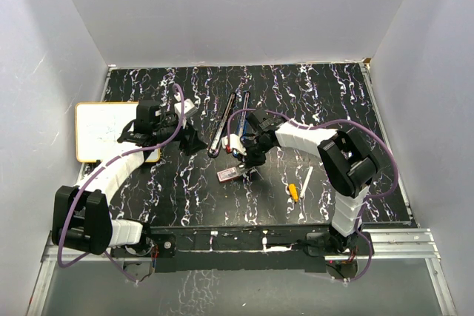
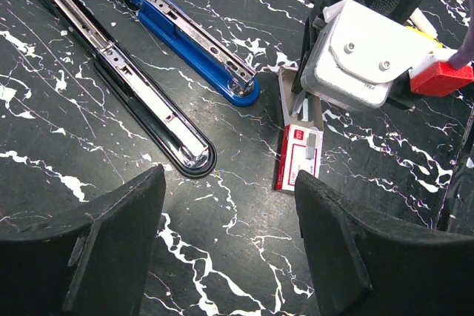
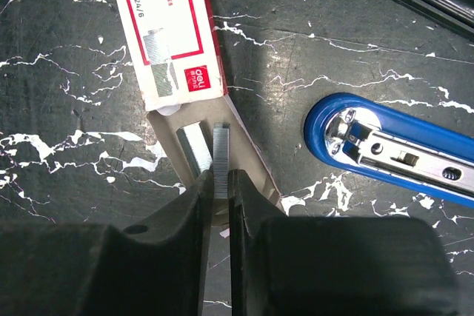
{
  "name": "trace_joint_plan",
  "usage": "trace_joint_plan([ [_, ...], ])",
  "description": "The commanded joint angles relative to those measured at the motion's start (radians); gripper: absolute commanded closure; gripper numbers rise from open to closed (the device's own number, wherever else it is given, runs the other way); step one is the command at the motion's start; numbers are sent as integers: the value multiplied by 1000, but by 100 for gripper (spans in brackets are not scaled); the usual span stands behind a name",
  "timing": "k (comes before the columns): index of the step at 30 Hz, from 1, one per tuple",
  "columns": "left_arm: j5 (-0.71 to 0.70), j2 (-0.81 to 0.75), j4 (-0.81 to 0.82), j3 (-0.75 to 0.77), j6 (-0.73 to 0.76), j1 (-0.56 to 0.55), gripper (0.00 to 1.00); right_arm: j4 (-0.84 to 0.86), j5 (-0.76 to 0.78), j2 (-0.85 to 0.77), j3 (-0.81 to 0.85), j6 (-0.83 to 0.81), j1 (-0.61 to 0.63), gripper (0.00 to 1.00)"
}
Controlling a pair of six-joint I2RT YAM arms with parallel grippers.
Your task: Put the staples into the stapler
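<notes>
The staples box (image 3: 167,35) is red and white and lies flat, its tan inner tray (image 3: 248,160) pulled out towards my right gripper (image 3: 221,183). That gripper is shut on a grey strip of staples (image 3: 221,149) standing over the tray; a second strip (image 3: 191,149) lies in the tray. The blue stapler (image 3: 400,146) lies open just to the right, and the black stapler (image 2: 111,57) lies open beside it. My left gripper (image 2: 229,249) is open and empty above bare table, near the box (image 2: 300,153) and the black stapler's tip. From the top view, the box (image 1: 228,173) lies below my right gripper (image 1: 244,159).
A white board with a yellow edge (image 1: 104,131) lies at the table's left edge under my left arm. A white pen and a small yellow object lie right of the box. White walls enclose the table on three sides.
</notes>
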Motion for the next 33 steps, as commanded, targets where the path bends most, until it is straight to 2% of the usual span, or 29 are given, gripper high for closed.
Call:
trace_joint_plan([
  [1, 19, -45, 5, 6, 11, 7, 31, -15, -24, -14, 38, -9, 1, 86],
  [33, 4, -39, 17, 0, -6, 6, 31, -35, -53, -72, 79, 47, -9, 87],
])
